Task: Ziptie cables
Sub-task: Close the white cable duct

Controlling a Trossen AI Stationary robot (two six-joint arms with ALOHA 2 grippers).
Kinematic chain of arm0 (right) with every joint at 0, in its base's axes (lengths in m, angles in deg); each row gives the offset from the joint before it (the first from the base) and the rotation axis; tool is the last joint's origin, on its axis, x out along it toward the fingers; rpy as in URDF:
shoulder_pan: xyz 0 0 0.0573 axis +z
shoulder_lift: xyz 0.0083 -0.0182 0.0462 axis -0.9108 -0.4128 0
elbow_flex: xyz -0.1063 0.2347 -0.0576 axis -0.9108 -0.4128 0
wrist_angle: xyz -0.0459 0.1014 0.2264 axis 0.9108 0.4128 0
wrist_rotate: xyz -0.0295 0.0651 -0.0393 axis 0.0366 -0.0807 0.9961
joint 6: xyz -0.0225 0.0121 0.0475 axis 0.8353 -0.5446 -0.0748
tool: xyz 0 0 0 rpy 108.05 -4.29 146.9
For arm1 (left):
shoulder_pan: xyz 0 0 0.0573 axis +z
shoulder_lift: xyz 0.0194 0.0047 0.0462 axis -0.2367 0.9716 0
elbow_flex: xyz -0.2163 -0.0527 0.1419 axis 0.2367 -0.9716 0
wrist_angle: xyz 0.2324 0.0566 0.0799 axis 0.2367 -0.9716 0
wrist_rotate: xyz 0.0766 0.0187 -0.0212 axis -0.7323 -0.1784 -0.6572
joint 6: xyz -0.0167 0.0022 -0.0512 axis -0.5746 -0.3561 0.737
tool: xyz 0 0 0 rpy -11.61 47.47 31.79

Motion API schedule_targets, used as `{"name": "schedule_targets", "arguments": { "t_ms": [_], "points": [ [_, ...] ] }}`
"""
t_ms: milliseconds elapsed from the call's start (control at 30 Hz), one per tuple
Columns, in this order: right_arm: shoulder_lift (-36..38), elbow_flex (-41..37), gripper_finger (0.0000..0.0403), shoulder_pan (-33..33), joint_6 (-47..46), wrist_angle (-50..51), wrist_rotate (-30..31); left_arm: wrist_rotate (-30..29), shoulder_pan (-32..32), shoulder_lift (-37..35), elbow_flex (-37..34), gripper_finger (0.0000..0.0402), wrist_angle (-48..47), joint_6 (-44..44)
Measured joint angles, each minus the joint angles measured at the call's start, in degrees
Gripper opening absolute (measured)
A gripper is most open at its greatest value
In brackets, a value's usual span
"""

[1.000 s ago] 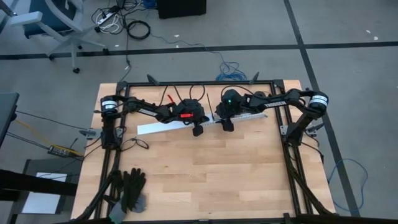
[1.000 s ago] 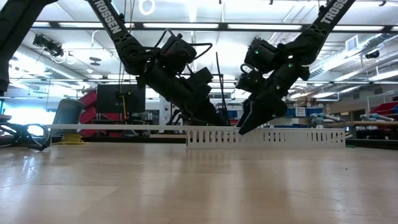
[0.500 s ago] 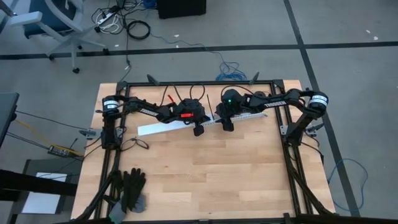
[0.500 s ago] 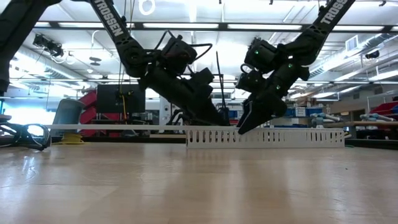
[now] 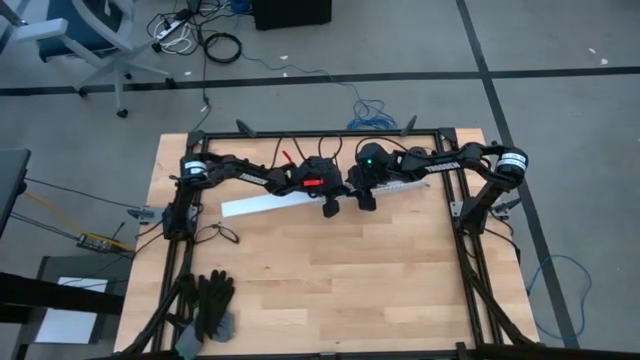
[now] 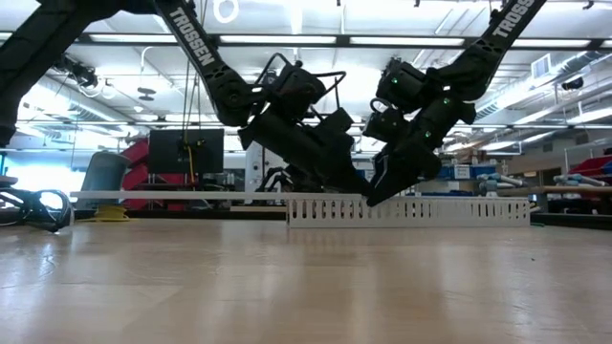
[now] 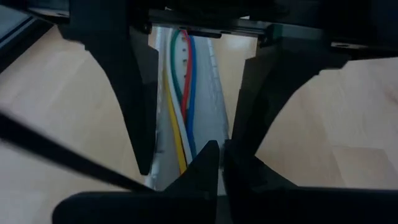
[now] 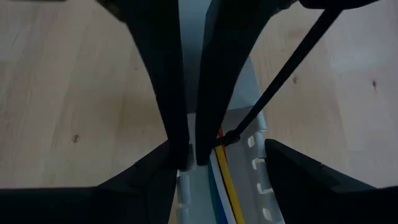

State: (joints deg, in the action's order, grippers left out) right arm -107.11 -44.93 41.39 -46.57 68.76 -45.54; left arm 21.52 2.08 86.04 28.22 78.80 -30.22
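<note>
A long white slotted channel [image 5: 260, 205] lies across the far part of the table. The cables [image 7: 180, 93], which are green, red, blue, yellow and white, run inside it. My left gripper [image 5: 329, 210] slants down over the channel from the table's left, shut on a thin black zip tie [image 7: 68, 152]. Its fingertips [image 8: 205, 146] are just above the cables [image 8: 224, 186]. Close to its right, my right gripper [image 5: 366, 203] slants down from the table's right, with one finger on each side of the channel [image 8: 255, 168]. My left gripper holds the zip tie by one end [image 8: 229, 137], right at its fingertips, slanting down from the table's left. The rest of the tie sticks out sideways and back past the wrist, clear of the table. How the end sits between the fingers is hidden. My right gripper has the channel between its two fingers, one against each outer wall [image 7: 229, 127], near the walls' top edge [image 6: 382, 199]. The fingers slant down from the table's right and lie across the channel, which rests flat on the table.
A pair of black gloves [image 5: 208, 300] lies at the near left corner, and a small dark loop [image 5: 228, 230] lies by the left arm's base. Bare wood [image 5: 350, 290] stretches from the channel to the near edge. A black frame [image 5: 470, 260] borders the table.
My left gripper has moved along the channel toward the table's right and now stands close beside my right gripper. It has stayed shut. My right gripper and the channel have kept their place.
</note>
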Motion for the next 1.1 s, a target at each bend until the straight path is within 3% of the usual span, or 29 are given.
{"name": "schedule_targets", "arguments": {
  "t_ms": [467,767,933,1100],
  "points": [
    [-0.1,0.0,0.0216,0.0,-0.3,-0.3,0.0,-0.5,-0.3,-5.6,1.5,0.0000,-0.5,-2.6],
    [-0.1,0.0,0.0218,0.0,-0.3,-0.1,0.0,-4.7,-0.4,-10.3,1.5,0.0000,-18.6,-3.7],
    [-0.1,0.0,0.0220,0.0,-0.4,-0.1,0.0,-5.5,-0.6,-10.5,0.7,0.0000,-20.4,-3.6],
    [-0.1,0.0,0.0220,0.0,-1.4,-0.1,0.0,-11.1,-0.7,-14.3,-3.9,0.0000,-19.4,-3.2]
  ]
}}
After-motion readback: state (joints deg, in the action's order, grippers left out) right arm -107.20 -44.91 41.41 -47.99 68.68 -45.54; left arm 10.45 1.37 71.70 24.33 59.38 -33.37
